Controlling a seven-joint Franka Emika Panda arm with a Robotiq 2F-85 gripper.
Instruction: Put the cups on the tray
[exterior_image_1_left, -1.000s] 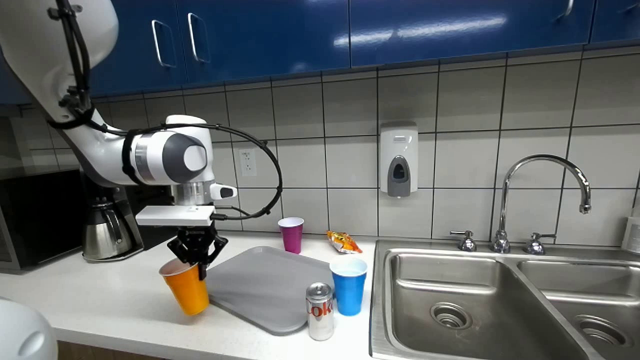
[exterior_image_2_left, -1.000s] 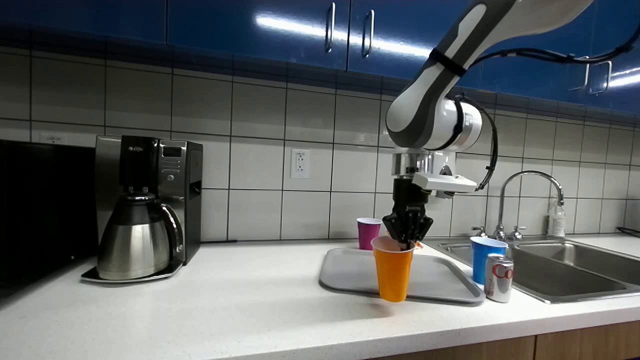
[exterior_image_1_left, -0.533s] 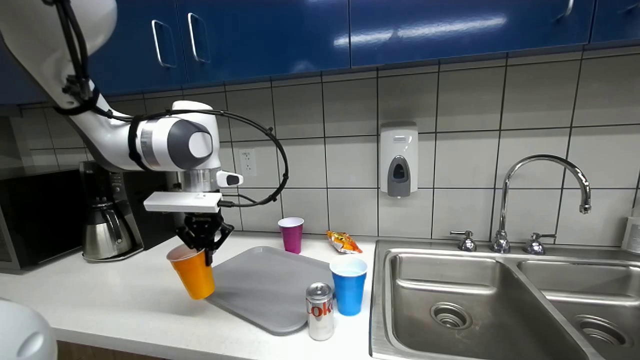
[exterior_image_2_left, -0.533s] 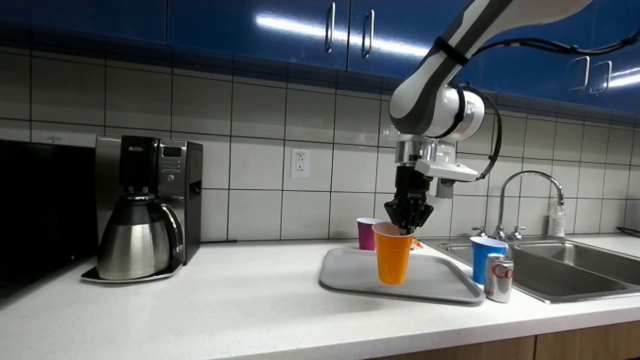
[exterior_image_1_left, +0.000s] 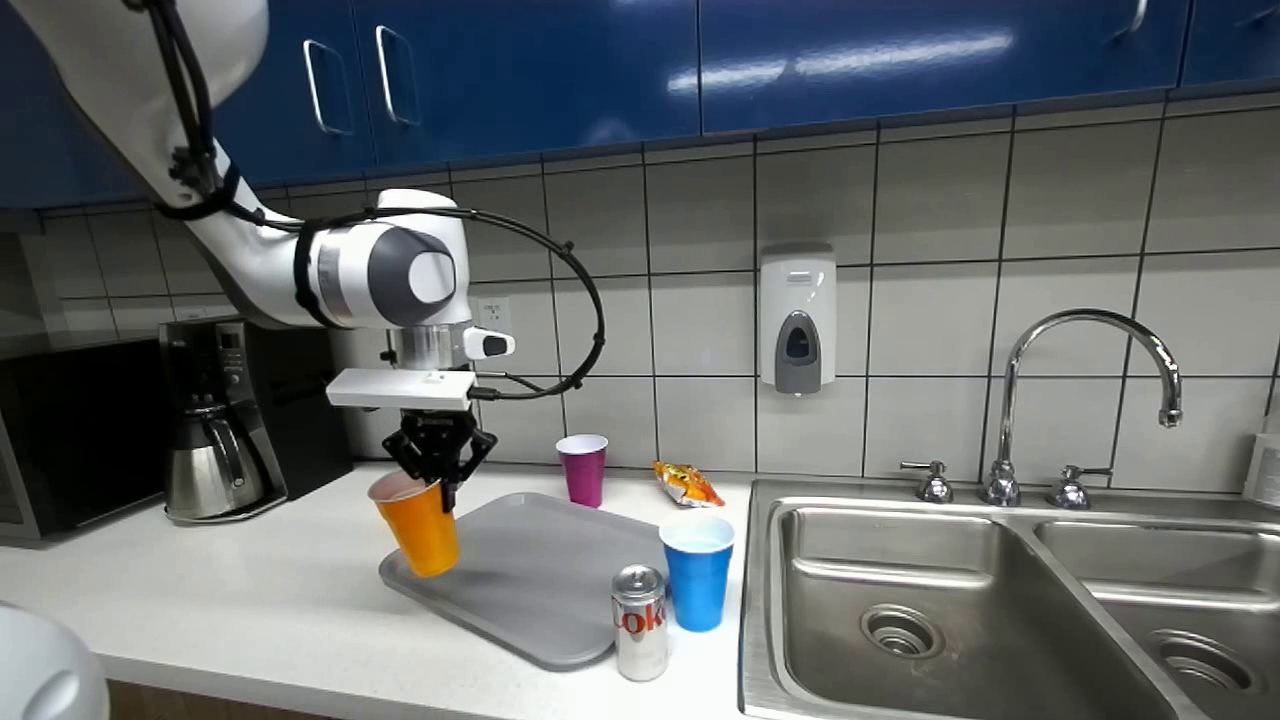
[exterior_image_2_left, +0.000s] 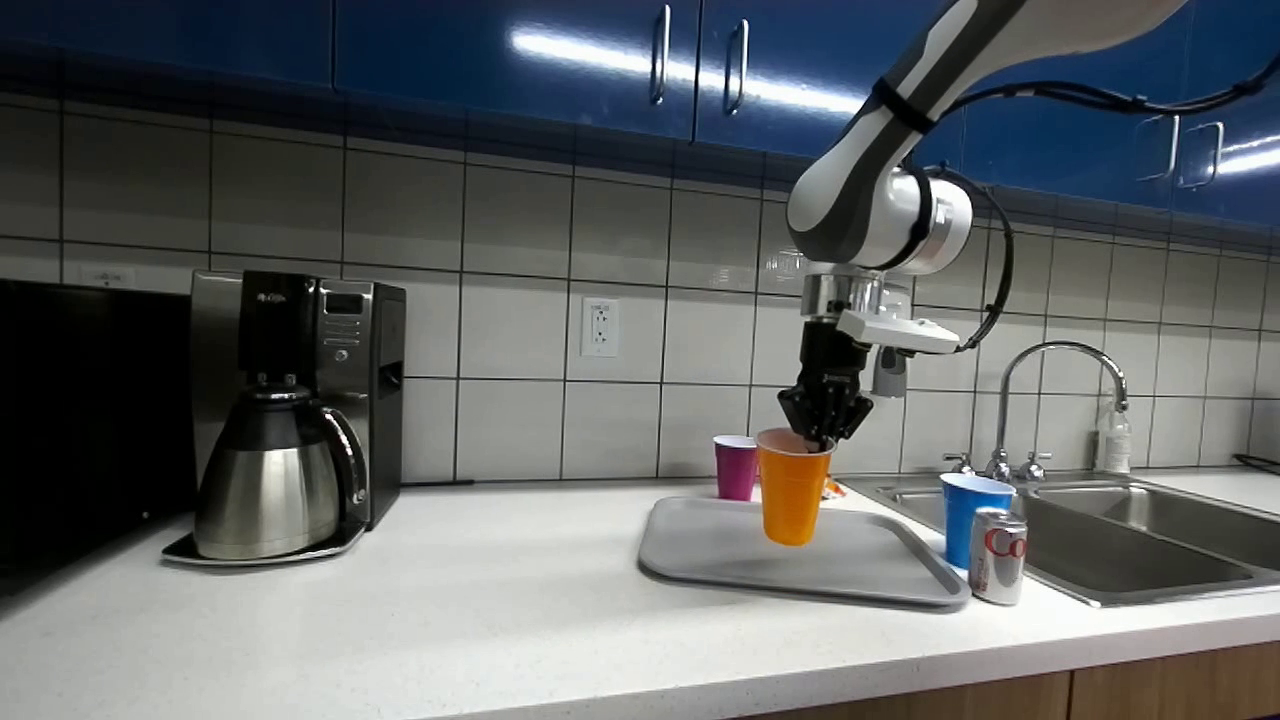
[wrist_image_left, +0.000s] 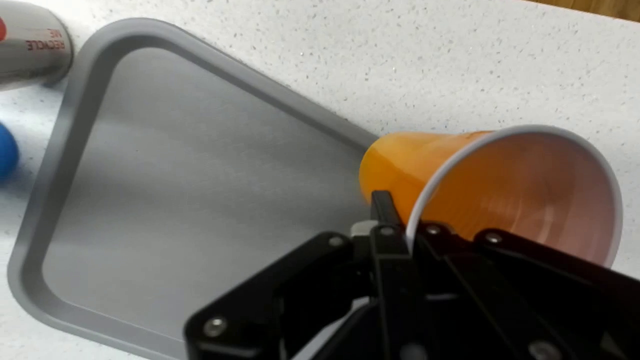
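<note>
My gripper (exterior_image_1_left: 443, 488) is shut on one side of the orange cup's wall, with one finger inside and one outside. The wrist view shows the gripper (wrist_image_left: 407, 232) pinching the rim. The orange cup (exterior_image_1_left: 425, 535) hangs tilted in the air, also in an exterior view (exterior_image_2_left: 792, 500), over the near left edge of the grey tray (exterior_image_1_left: 545, 585). The tray (wrist_image_left: 175, 190) bears nothing. The blue cup (exterior_image_1_left: 698, 580) stands upright on the counter beside the tray; only a sliver of it (wrist_image_left: 6, 152) shows in the wrist view. The purple cup (exterior_image_2_left: 736, 470) stands upright behind the tray.
A metal drink can (exterior_image_1_left: 640, 635) stands at the tray's corner in front of the blue cup. An orange snack bag (exterior_image_1_left: 687, 485) lies by the wall. The steel sink (exterior_image_1_left: 760, 600) with its faucet is beyond the blue cup. A coffee maker (exterior_image_2_left: 300, 440) stands at the far end.
My gripper has risen with the orange cup and carried it from above the counter toward the tray, to the right in an exterior view. The other cups, can and tray have not moved.
</note>
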